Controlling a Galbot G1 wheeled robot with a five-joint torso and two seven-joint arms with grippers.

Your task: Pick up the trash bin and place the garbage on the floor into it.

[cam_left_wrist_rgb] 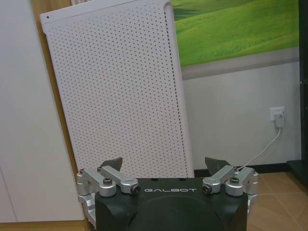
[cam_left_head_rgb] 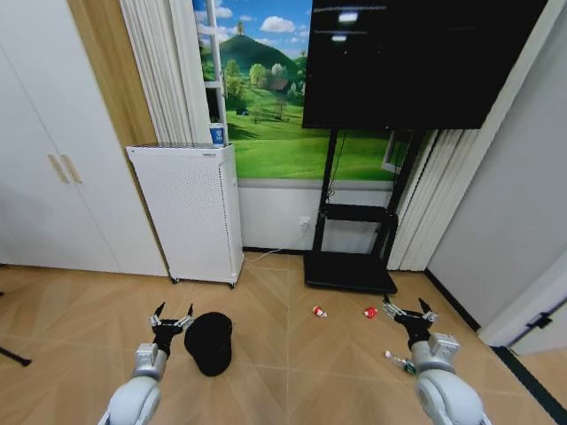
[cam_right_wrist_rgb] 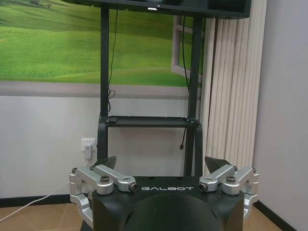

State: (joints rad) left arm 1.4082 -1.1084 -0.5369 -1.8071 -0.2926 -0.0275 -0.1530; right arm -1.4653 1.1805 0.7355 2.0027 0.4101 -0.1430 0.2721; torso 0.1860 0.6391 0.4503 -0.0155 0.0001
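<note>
Nothing is gripped yet — the trash bin (cam_left_head_rgb: 210, 342) stands upright on open wood floor, just beside the spread-fingered left gripper (cam_left_head_rgb: 172, 320), so I judge the pickup comes first, calling for a reach onto its rim. Red scraps (cam_left_head_rgb: 319, 311) and a bottle (cam_left_head_rgb: 400, 361) lie near the equally spread right gripper (cam_left_head_rgb: 407, 312) — the TV stand (cam_left_head_rgb: 350, 266) crowds behind.

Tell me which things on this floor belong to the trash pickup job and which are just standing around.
Part of the job:
- trash bin, next to the open left end effector
- two red-and-white scraps
- small bottle, beside the open right end effector

Just standing around:
- white perforated appliance
- TV stand
- wall outlet
- white cupboard
</note>
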